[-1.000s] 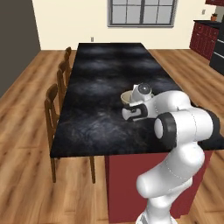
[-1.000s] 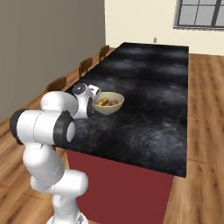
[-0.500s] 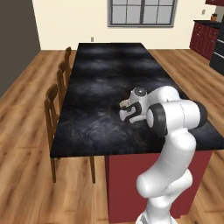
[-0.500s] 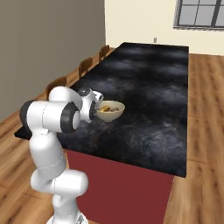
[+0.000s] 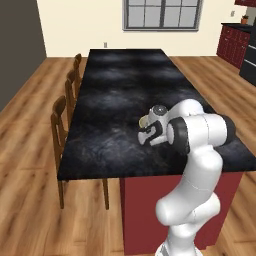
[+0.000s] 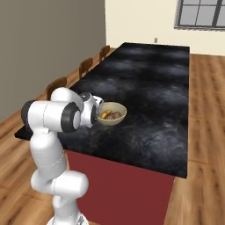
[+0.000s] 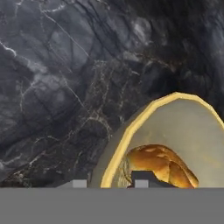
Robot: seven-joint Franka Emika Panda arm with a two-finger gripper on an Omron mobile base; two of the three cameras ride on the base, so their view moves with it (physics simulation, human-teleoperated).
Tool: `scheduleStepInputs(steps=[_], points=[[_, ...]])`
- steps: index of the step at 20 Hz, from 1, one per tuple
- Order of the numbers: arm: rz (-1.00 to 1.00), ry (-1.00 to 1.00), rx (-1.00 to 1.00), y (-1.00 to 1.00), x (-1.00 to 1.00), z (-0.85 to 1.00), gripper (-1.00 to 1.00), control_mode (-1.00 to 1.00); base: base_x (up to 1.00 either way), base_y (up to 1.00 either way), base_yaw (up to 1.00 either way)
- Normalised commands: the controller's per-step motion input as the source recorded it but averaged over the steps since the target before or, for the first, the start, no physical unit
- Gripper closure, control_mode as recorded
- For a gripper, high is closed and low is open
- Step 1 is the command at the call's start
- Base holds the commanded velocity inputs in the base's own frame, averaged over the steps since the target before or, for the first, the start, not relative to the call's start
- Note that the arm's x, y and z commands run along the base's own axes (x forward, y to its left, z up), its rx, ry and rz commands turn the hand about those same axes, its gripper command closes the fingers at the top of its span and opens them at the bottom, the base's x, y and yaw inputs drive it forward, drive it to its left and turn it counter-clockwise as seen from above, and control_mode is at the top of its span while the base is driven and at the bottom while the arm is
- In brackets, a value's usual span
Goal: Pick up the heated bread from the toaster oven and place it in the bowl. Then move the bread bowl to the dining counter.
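The tan-yellow bowl (image 6: 117, 120) sits on the black marbled dining counter (image 6: 149, 88), near its front end. Inside lies the golden heated bread (image 6: 105, 115), which fills the near side of the bowl (image 7: 131, 127) in the hand view as a browned lump (image 7: 159, 164). My gripper (image 6: 99, 115) is at the bowl's near rim, one fingertip (image 7: 144, 178) inside and the other outside. I cannot tell whether the fingers press on the rim. In the left base view my hand (image 5: 145, 131) hides most of the bowl (image 5: 143, 121). The toaster oven is out of view.
A brownish flat piece (image 6: 115, 115) lies beside the bread in the bowl. Wooden chairs (image 5: 60, 120) line the counter's left side. Red cabinets (image 5: 235, 45) stand far back at the right. Wooden floor surrounds the counter.
My hand and the bowl have come down a little and nearer to the counter's front. My elbow has moved forward.
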Motion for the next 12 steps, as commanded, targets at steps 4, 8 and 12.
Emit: scheduleStepInputs(steps=[4,8,12], points=[[0.0,-0.1,0.0,0.0,-0.89,0.57,-1.0,-1.0,0.0,0.0,0.0],[0.0,-0.29,-0.01,0.0,-1.0,0.97,-1.0,-1.0,0.0,0.0,0.0],[0.0,-0.46,-0.05,0.0,-1.0,1.0,-1.0,-1.0,0.0,0.0,0.0]])
